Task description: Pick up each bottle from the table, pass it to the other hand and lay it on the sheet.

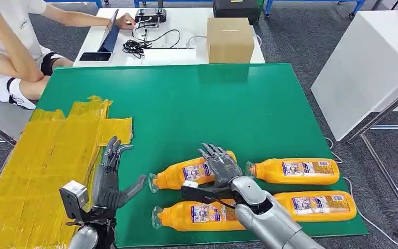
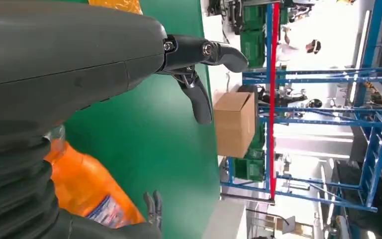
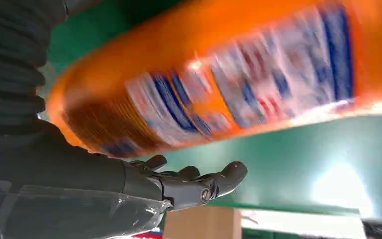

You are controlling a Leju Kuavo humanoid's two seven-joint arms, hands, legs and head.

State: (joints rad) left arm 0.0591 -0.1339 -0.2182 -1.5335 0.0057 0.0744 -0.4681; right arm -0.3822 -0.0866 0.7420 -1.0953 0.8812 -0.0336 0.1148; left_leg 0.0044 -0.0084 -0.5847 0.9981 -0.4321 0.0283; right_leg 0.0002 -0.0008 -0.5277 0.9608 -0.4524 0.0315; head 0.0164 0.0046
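Several orange bottles with blue-and-white labels lie on their sides on the green table (image 1: 197, 104). My right hand (image 1: 220, 163) hovers over the rear left bottle (image 1: 184, 175) with its fingers spread flat and not wrapped around it. The right wrist view shows that bottle (image 3: 219, 74) close and blurred beside the outstretched fingers (image 3: 194, 184). Another bottle (image 1: 199, 215) lies under my right forearm. Two more bottles (image 1: 296, 171) (image 1: 322, 204) lie to the right. My left hand (image 1: 109, 179) is open and empty at the edge of the yellow sheet (image 1: 46, 161). Its fingers (image 2: 199, 74) are apart, near a bottle (image 2: 87, 186).
A cardboard box (image 1: 230, 40) stands on the white table (image 1: 186, 26) beyond the green one, with a tablet (image 1: 106, 36) and cables. A person (image 1: 10, 46) sits at the far left. A white cabinet (image 1: 363, 67) stands to the right.
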